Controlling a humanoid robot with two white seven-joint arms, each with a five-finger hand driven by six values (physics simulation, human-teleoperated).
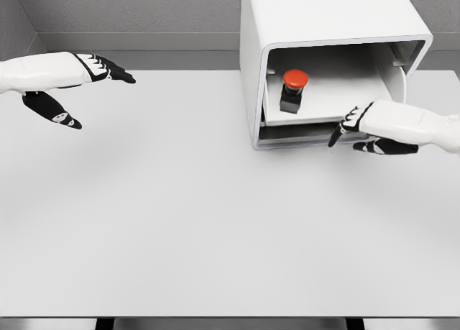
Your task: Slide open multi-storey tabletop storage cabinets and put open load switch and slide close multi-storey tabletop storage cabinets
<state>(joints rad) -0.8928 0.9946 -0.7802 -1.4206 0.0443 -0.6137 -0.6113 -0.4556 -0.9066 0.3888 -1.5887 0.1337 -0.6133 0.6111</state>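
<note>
A white tabletop storage cabinet [251, 49] stands at the back right of the table, its front open toward me. Inside, a pulled-out white drawer tray [338, 93] carries the load switch [293, 90], a black body with a red round button on top, standing upright at the tray's left. My right hand [352, 129] reaches in from the right and rests its black fingertips against the drawer's front edge, fingers loosely extended, holding nothing. My left hand [100, 70] hovers at the far left above the table, fingers spread and empty.
The white table [187, 222] stretches in front of the cabinet, with its front edge near the bottom of the view. A grey wall [129, 14] runs behind it.
</note>
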